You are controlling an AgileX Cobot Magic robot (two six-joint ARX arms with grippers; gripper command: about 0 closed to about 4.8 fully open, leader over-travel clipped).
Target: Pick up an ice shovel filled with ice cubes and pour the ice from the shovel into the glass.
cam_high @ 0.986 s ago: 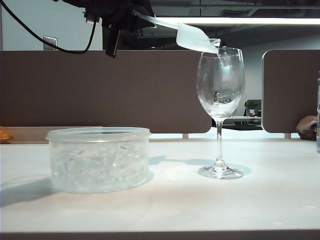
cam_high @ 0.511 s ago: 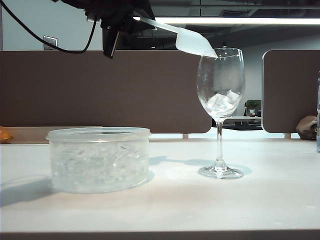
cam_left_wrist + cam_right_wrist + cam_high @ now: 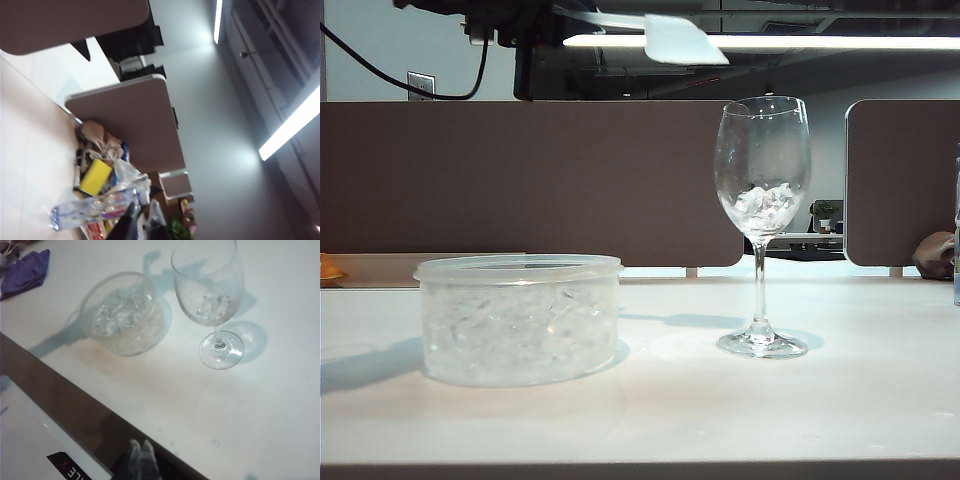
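The ice shovel [image 3: 682,40], a translucent white scoop, hangs near level high above the table, up and left of the glass rim. My left gripper [image 3: 560,14] is shut on its thin handle at the top of the exterior view. No ice shows on the scoop. The tall stemmed glass [image 3: 761,170] [image 3: 207,285] stands upright and holds a few ice cubes [image 3: 766,203] [image 3: 212,305] in its bowl. In the left wrist view my left gripper [image 3: 142,222] points out over the room, and the shovel is not clear there. My right gripper [image 3: 141,451] hovers shut and empty off the table's near edge.
A round clear tub [image 3: 520,318] [image 3: 120,312] full of ice stands left of the glass. A purple cloth [image 3: 25,272] lies at the table's far corner. A plastic bottle [image 3: 92,207] and clutter sit on the table, toward its right end. Brown partitions [image 3: 570,180] stand behind.
The last ice dropped from the shovel into the glass. My left gripper then lifted the shovel up and to the left, off the glass rim, and levelled it. The right arm stayed still.
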